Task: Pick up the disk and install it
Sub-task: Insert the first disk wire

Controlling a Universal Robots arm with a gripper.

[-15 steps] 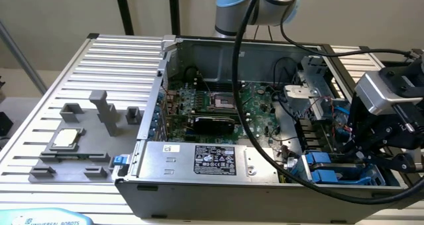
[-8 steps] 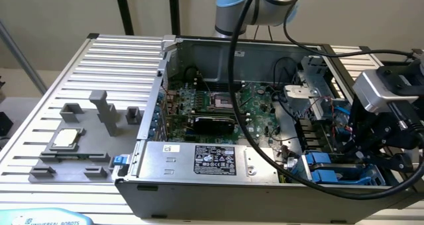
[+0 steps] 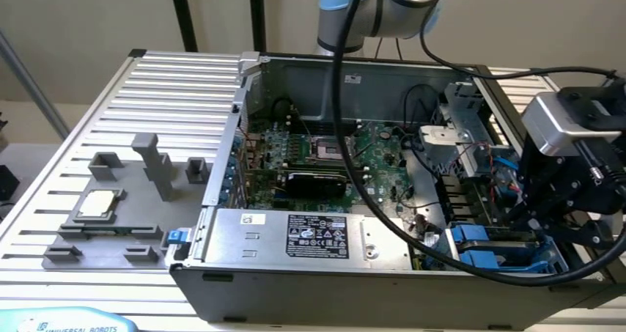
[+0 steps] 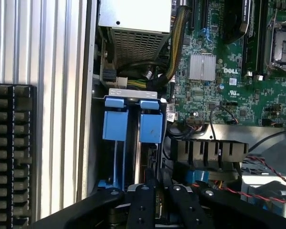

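- In the exterior view, the closest thing is the front wall of an open computer case [image 3: 323, 292], which lies on its side on a ribbed metal table [image 3: 146, 90].
- Just behind that wall sits a large grey box [image 3: 303, 237] with a black-and-white label.
- In the case's near corner, on the exterior view's right, is the drive bay [image 3: 547, 262]. Blue plastic parts show inside it.
- The gripper [image 3: 562, 215] [image 4: 158, 183] hangs right over this bay, pointing down into it. A grey camera block [image 3: 562, 123] is fixed above it.
- I cannot tell whether the claw is gripping or slack, because its tips sit low among dark parts.
- In the wrist view, the disk [image 4: 151, 126] stands on edge in a slot of the bay. Its blue carrier end is in line with the gripper.
- A second blue carrier [image 4: 115, 119] sits just beside it in the next slot, nearer the case wall.
- Past the bay lies the green circuit board [image 3: 323, 152] [image 4: 214, 90], with a small finned silver block [image 4: 202, 67] on it.
- On the exterior view's left, well apart from the case, grey holders [image 3: 108, 215] stand on the table. One of them holds a small square silver chip [image 3: 101, 204].
- Farthest back, the arm [image 3: 391, 6] rises behind the case, and a thick black cable [image 3: 338, 90] runs down from it.
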